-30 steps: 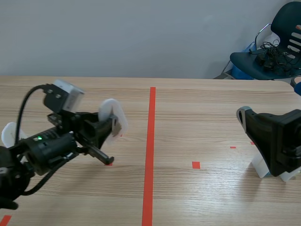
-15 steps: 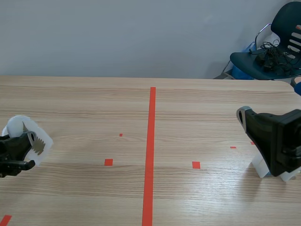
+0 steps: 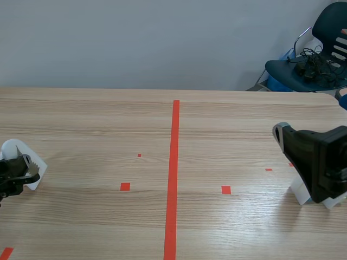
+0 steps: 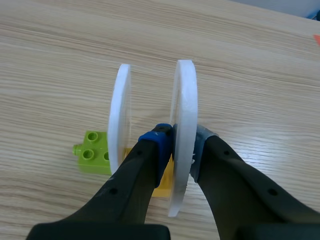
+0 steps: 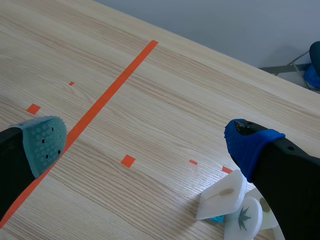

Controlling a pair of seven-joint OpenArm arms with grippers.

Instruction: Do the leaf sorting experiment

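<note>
Held item: we read a white disc, upright, pinched around its middle between the pads of the left gripper.
Left jaws: closed on the disc, one pad on each face.
Location: at the left edge of the tabletop, low over the wood.
Neighbouring item: a second white disc stands upright just beside the held one, face to face with it. It sits at a green brick joined to a yellow brick.
Change: one second ago the left arm held the disc nearer the red centre line. It has since drawn back to the left edge and come down.
Meaning for the task: we judge that this disc has been assigned to the left group and is being set at the brick stand. We cannot tell whether it is already seated.
Right gripper: jaws spread wide, holding nothing, unmoved near the right edge.
Remaining stock: several white leaf cards stand under the right gripper; one shows a green leaf.
Next requirement: we expect release only once the disc stands unaided.
</note>
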